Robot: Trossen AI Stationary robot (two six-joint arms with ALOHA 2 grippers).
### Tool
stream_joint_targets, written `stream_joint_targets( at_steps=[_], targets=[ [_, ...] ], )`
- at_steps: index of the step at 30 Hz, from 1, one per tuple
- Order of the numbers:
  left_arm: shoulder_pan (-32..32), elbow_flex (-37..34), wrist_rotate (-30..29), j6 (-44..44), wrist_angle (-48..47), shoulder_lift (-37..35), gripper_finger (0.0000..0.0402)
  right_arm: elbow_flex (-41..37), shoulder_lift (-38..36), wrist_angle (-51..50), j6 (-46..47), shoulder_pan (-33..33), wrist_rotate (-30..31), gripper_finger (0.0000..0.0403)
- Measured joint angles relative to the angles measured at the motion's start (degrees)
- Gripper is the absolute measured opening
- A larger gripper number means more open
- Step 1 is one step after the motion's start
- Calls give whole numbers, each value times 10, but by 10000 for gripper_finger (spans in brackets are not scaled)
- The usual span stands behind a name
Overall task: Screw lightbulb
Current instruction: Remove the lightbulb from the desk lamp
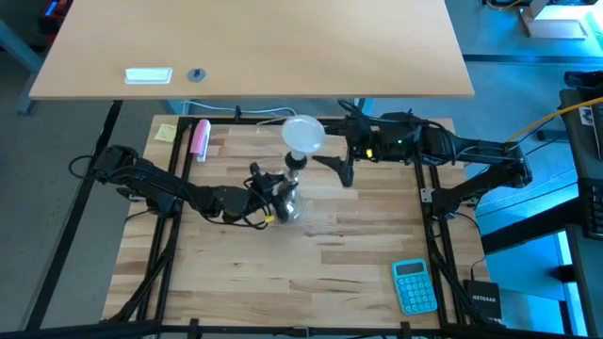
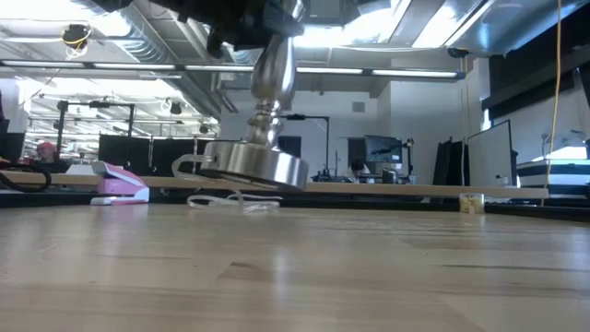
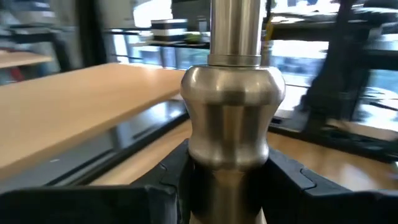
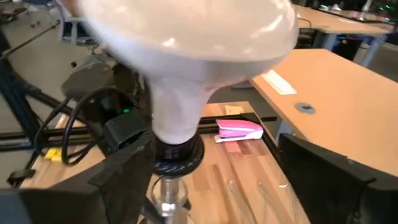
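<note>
The white frosted lightbulb [image 1: 303, 134] sits neck-down in the black top [image 4: 177, 157] of the shiny metal socket stand [image 2: 258, 138]. My left gripper [image 1: 273, 193] is shut on the stand's stem. The stand is tilted, and its round base [image 2: 253, 166] is off the table. My right gripper [image 1: 337, 168] is open just right of the bulb. In the right wrist view its fingers [image 4: 121, 168] stand wide apart on either side of the bulb's neck [image 4: 174, 118]. I cannot see them touching it. My left gripper pinches the stand's metal stem between its two fingers [image 3: 171, 177], just below the rounded bulge [image 3: 231, 124]. The fingers come level from the table's left and lie across the stem. The stand is lifted clear and tilted, with the bulb at its top end.
A pink stapler [image 1: 200, 138] and a yellow note [image 1: 167, 132] lie at the far left of the table. A blue calculator [image 1: 415, 285] lies near the right front. A white cord [image 2: 230, 198] lies behind the stand. A second desk [image 1: 254, 47] stands beyond the far edge.
</note>
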Motion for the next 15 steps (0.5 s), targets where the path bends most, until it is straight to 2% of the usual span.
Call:
stream_joint_targets(
  at_steps=[5, 10, 15],
  targets=[
    [2, 0, -53, 9, -16, 0, 122, 0, 38, 41, 20, 0, 31, 313],
    [4, 0, -117, 14, -12, 0, 122, 0, 86, 136, 20, 0, 35, 301],
    [6, 0, -127, 17, -14, 0, 122, 0, 114, 235, 17, 0, 45, 301]
  ],
)
